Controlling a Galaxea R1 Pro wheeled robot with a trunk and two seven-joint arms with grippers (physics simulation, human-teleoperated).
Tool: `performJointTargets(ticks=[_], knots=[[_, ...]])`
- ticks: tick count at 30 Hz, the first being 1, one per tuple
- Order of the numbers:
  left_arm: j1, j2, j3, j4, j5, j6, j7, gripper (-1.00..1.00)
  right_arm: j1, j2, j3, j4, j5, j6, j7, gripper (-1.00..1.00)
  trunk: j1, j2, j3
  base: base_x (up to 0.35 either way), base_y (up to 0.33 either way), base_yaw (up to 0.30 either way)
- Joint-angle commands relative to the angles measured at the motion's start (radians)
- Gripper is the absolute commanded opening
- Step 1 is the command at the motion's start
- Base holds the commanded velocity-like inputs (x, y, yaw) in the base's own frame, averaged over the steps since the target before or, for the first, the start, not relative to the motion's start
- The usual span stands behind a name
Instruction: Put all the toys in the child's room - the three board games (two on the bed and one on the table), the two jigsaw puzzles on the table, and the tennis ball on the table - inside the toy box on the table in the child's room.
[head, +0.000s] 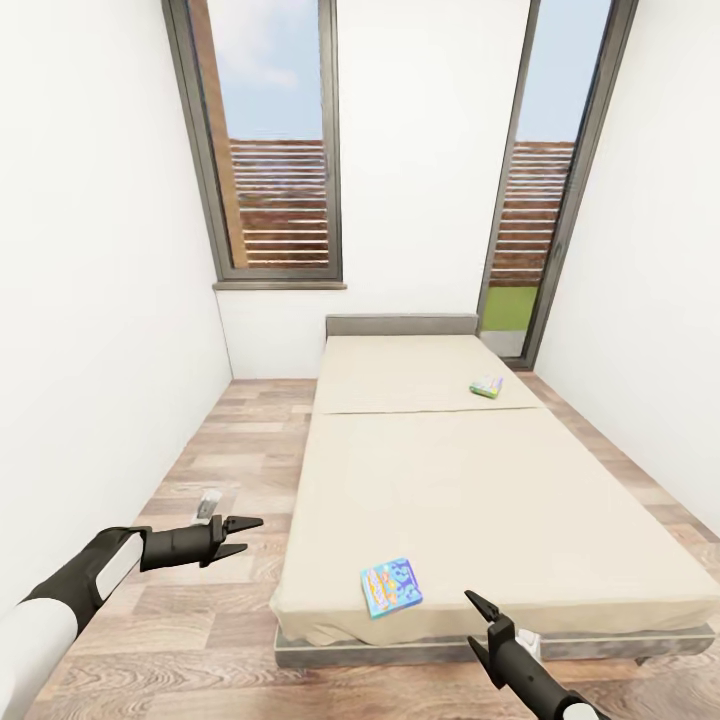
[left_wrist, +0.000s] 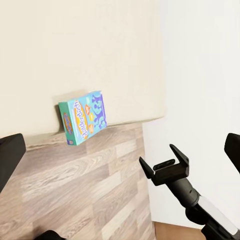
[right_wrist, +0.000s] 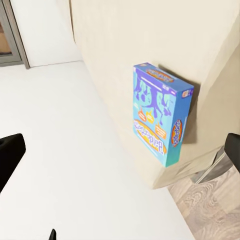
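Lying flat near the foot end of the bed (head: 480, 500), close to its edge, is a mostly blue board game (head: 391, 587) with orange lettering on its cover. A second board game (head: 487, 386), with a green border, rests farther up the beige mattress, toward the grey headboard (head: 402, 324) and the right side. The two boxes are well apart.

In the head view the left gripper (head: 245, 535) hangs over the wood-plank floor (head: 200, 640) beside the bed, its two dark fingers parted a little, with nothing between them and touching nothing. The right gripper (head: 478, 624) hovers at the foot of the bed, just beside the blue box but apart from it; its fingers are spread and empty as well.

The left wrist view shows the blue board game (left_wrist: 83, 117) at the mattress edge above the floor planks, with the right gripper (left_wrist: 164, 164) in the foreground, jaws apart. The right wrist view shows the same blue box (right_wrist: 160, 112) lying on the mattress near its corner, between the spread dark fingertips (right_wrist: 10, 155) at the frame edges, not touching them.

Two tall dark-framed windows (head: 270, 150) stand in the white wall behind the headboard.
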Motion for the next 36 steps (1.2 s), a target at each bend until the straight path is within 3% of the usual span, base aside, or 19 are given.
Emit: performJointTargets(ticks=[1, 7, 36], knots=[[-0.001, 0.001, -0.005, 0.0, 0.007, 0.005, -0.001, 1.0, -0.001, 0.001, -0.006, -0.001, -0.002, 0.007, 0.0, 1.0, 0.0, -0.001, -0.001, 0.024, 0.013, 0.0], [-0.001, 0.002, -0.004, 0.0, 0.007, 0.008, -0.001, 1.0, -0.001, 0.001, -0.006, -0.001, -0.001, 0.007, -0.003, 1.0, 0.0, -0.001, -0.001, 0.01, 0.006, 0.0], [-0.002, 0.014, 0.029, 0.0, 0.006, 0.034, -0.001, 1.0, -0.001, 0.003, -0.004, 0.001, -0.003, 0.015, -0.069, 1.0, 0.111, -0.204, -0.092, 0.001, 0.0, 0.0]])
